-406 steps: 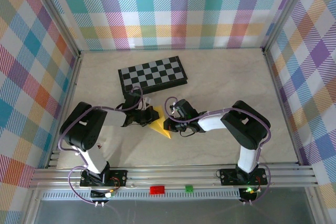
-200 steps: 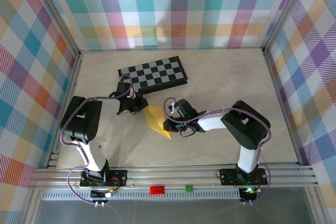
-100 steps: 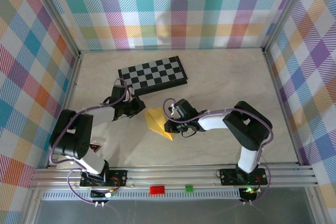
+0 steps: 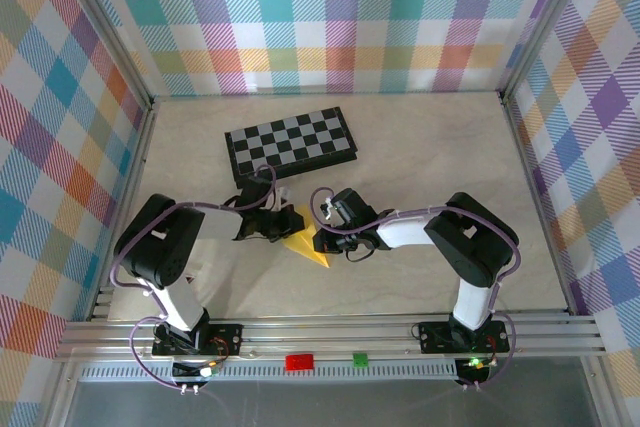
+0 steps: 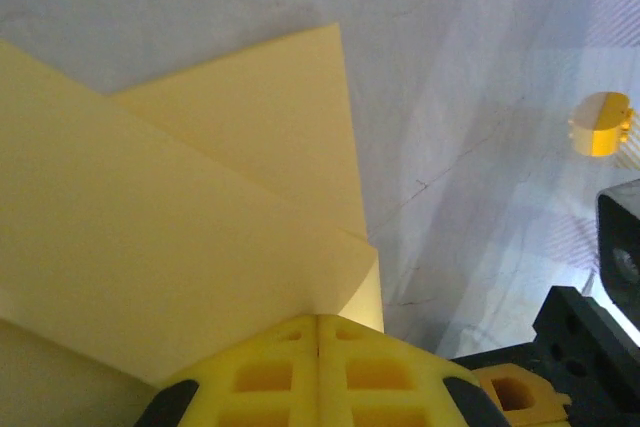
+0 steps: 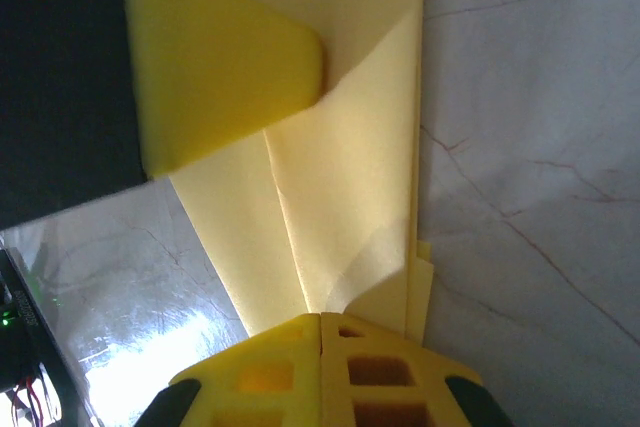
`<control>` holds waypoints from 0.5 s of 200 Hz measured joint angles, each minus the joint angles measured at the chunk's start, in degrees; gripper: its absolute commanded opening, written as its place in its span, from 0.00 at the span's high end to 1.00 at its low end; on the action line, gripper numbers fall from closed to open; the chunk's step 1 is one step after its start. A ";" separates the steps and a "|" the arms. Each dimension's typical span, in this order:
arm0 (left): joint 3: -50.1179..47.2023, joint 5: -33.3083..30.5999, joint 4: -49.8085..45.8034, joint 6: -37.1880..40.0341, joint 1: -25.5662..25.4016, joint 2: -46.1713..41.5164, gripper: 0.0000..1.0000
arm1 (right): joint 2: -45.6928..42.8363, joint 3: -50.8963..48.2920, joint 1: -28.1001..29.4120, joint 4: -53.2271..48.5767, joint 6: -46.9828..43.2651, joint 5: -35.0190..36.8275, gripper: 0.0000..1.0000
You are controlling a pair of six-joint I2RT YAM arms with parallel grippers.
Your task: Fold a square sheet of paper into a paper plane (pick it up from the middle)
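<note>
Touching the paper plane point(image 4: 308, 249) from either side — my left gripper point(image 5: 318, 323) and right gripper point(image 6: 320, 321) both clenched shut, tips on its plain yellow folds.

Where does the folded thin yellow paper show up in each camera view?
Top external: folded yellow paper at centre, just below the black-and-grey chessboard.
Left wrist: folded yellow paper fills the left and centre.
Right wrist: folded yellow paper runs up the middle.
Shared landmark: the pale veined tabletop.
</note>
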 measured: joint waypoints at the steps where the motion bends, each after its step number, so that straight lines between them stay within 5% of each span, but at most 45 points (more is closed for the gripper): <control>1: 0.04 0.28 0.07 0.02 0.11 0.09 0.98 | 0.02 0.00 0.00 0.00 -0.02 0.00 1.00; 100: 5.64 3.82 -3.37 3.19 9.09 4.44 0.98 | 0.55 -0.02 -0.02 1.25 0.00 -0.35 1.00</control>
